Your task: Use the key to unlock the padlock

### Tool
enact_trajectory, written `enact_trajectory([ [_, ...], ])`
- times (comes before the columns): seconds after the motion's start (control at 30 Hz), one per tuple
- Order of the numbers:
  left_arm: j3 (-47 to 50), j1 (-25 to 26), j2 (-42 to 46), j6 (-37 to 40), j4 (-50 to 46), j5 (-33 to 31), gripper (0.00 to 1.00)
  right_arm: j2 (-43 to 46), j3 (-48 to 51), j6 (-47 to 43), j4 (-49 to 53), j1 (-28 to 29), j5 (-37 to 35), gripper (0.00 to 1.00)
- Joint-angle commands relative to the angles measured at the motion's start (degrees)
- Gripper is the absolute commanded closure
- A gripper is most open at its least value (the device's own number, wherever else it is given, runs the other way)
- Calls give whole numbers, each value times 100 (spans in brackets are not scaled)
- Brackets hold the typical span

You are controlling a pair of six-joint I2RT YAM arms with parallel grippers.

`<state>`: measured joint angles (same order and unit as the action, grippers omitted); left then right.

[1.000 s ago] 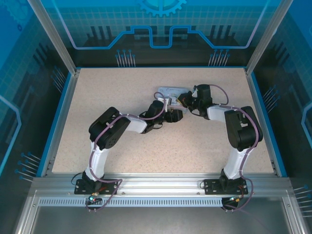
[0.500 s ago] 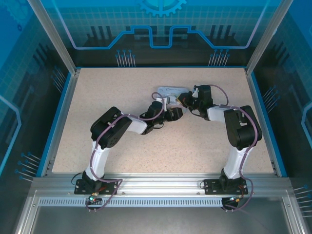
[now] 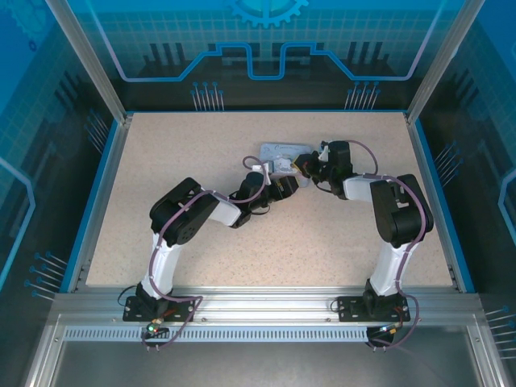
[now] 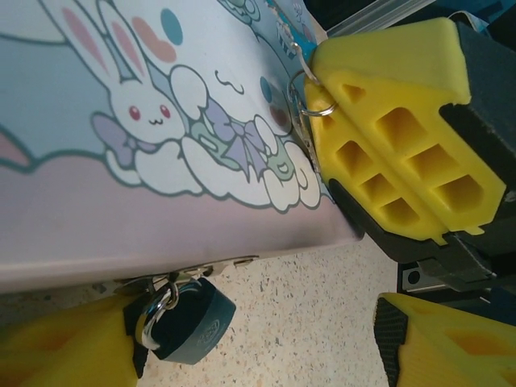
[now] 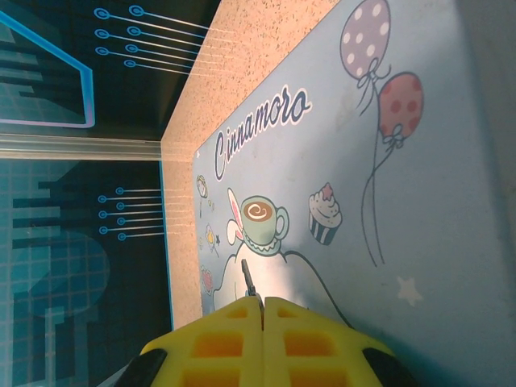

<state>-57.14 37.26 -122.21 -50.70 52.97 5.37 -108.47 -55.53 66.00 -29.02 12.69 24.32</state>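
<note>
I see the padlock [image 4: 189, 318] hanging by its shackle from the edge of the cartoon tin [image 4: 161, 218], which lies mid-tabletop [image 3: 161, 161] toward the far edge. The padlock touches one finger of my left gripper [image 4: 258, 347], whose jaws stand wide apart. The key [image 5: 248, 284] pokes out of my right gripper [image 5: 262, 301], clamped tight on it over the tin's lid

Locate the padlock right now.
Left wrist view, bottom left: the padlock hangs from the latch on the cartoon tin's edge, right beside one yellow finger of the left tool.
</note>
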Motion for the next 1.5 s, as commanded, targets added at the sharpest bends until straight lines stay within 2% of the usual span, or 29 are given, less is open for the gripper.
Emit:
enact_trajectory([
  [0.0, -15, 36, -80, -93, 207, -73, 29, -385, 270, -8, 692, -47, -129, 100],
  [0.43, -151, 237, -136, -412, -324, -316, 42, -457, 271, -7, 600, -67, -71, 100],
  [0.73, -278, 265, -171, -616, -774, -514, 46, -535, 297, 18, 491, -125, -6, 100],
  [1.13, -399, 267, -180, -766, -1177, -664, 66, -584, 371, 45, 343, -194, 78, 100],
  [1.47, -321, 261, -163, -833, -1072, -781, 66, -591, 402, 45, 299, -234, 117, 100],
])
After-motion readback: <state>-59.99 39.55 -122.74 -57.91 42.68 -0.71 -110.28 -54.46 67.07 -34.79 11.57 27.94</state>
